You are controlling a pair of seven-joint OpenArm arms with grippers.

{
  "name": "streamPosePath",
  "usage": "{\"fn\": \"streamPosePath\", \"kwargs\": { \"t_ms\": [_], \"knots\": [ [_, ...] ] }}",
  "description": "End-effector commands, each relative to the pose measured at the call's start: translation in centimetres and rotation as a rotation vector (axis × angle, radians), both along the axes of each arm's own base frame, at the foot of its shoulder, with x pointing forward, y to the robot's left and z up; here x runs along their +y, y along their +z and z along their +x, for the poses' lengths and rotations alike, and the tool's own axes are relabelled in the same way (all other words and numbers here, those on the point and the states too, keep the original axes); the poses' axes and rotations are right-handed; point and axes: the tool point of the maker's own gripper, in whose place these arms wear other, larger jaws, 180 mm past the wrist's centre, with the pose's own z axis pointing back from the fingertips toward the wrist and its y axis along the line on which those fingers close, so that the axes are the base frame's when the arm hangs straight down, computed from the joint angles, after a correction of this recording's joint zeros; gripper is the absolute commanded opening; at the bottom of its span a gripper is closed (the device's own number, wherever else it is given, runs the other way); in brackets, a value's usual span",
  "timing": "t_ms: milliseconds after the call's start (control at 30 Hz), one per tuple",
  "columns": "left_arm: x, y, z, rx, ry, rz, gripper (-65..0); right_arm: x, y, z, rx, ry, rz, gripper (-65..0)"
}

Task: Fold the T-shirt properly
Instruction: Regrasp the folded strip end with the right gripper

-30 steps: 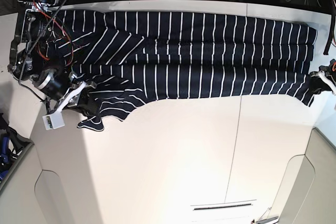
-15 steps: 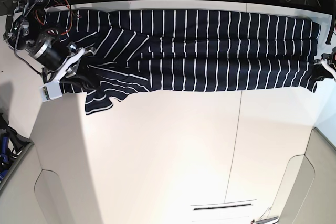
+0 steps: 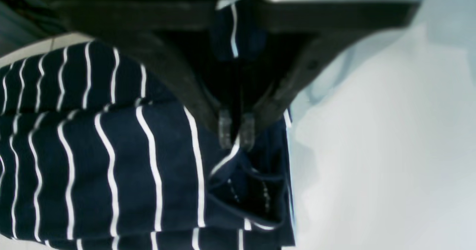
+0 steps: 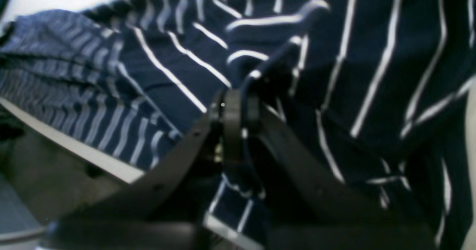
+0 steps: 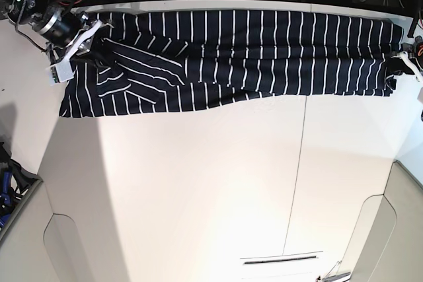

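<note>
Two grippers are at the two ends of the T-shirt, which lies stretched in a long band along the far edge of the white table. In the base view the cloth runs almost from one side of the table to the other, with its white stripes crossing the band, and near my right arm the stripes turn diagonal where a part is folded over. The lower left corner of the shirt spreads a little further toward the front of the table than the rest. The right gripper sits on that left side of the base view, over the corner of the shirt, and its wrist camera shows the black fingers pressed together with a fold of striped cloth pinched between them, so I read it as clenched on the T-shirt. The left gripper is at the opposite end, at the table's right edge. In its wrist view the two clear fingertips stand very close to each other, right at a bunched corner of the shirt where a hem is turned up. This picture is blurred and dark between the tips, so I cannot tell if they grip the cloth or only touch it. Beside that corner the bare table surface begins directly.
</note>
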Motion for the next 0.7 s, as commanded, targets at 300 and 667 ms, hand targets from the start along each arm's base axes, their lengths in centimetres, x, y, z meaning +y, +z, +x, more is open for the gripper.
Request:
{"fn": "streamPosePath", "kwargs": {
  "t_ms": [300,667],
  "knots": [
    [1.0,2.6,2.3,-0.131,0.012,0.012,-41.8,-0.7,1.9,1.5,-0.078,-0.045,0.046,-29.2],
    [3.9,8.2,2.3,-0.304,0.182,-0.123,-28.8,-0.4,8.0,3.0,-0.267,-0.091,0.094,-55.6]
  ]
}}
